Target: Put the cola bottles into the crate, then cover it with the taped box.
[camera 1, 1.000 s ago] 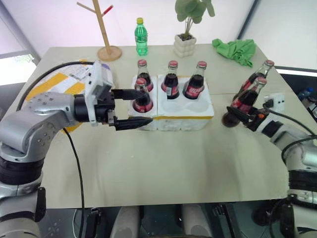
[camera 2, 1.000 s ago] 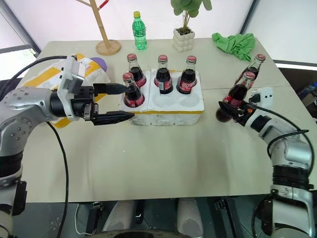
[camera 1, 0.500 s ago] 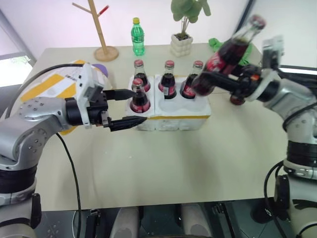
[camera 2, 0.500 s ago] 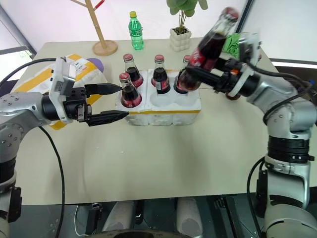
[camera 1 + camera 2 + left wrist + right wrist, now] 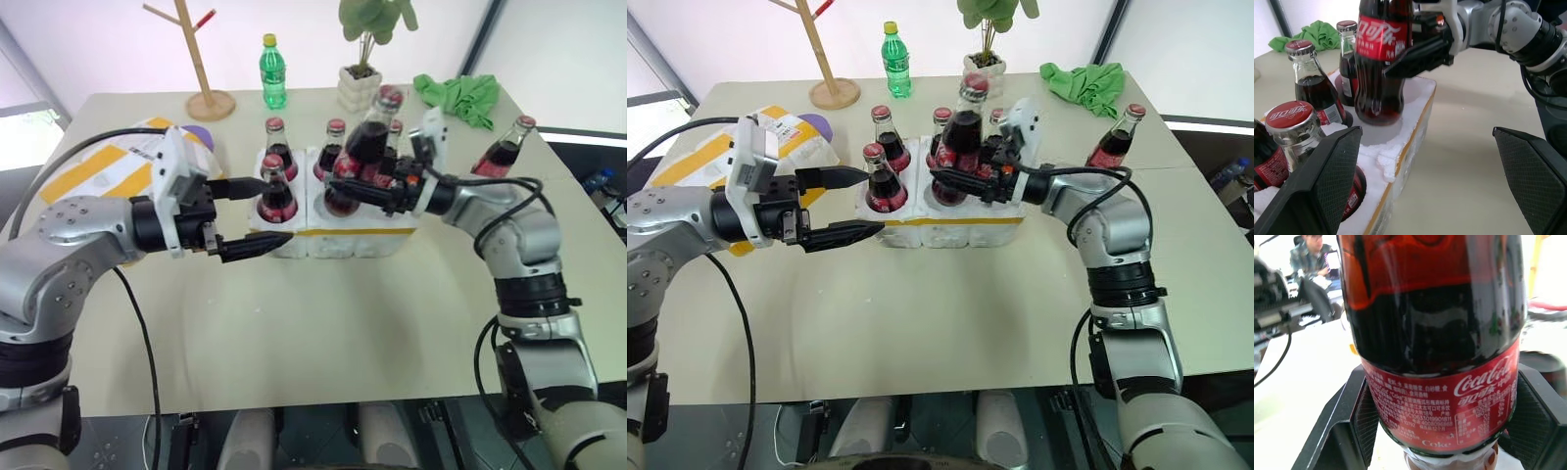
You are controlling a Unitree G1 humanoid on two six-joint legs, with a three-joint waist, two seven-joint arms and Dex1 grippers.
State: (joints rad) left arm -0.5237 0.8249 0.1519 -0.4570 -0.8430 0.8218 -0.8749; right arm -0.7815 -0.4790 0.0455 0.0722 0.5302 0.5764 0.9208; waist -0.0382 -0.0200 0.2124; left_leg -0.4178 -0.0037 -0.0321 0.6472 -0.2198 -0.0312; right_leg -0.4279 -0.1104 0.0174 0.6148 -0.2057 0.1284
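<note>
While crate [image 5: 338, 240] holds four bottles [image 5: 278, 189]

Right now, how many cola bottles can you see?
6. Four stand in the crate: back left, front left, back middle, back right. One's in the right end effector. One stands on the table.

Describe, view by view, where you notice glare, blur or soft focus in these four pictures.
Left eye view: sharp and evenly lit, bright backdrop washed out. Right wrist view: the held cola bottle shows streaky reflections on its glass; the person behind is soft. Left wrist view: the right gripper's fingers look slightly soft, the crate clearer.
</note>
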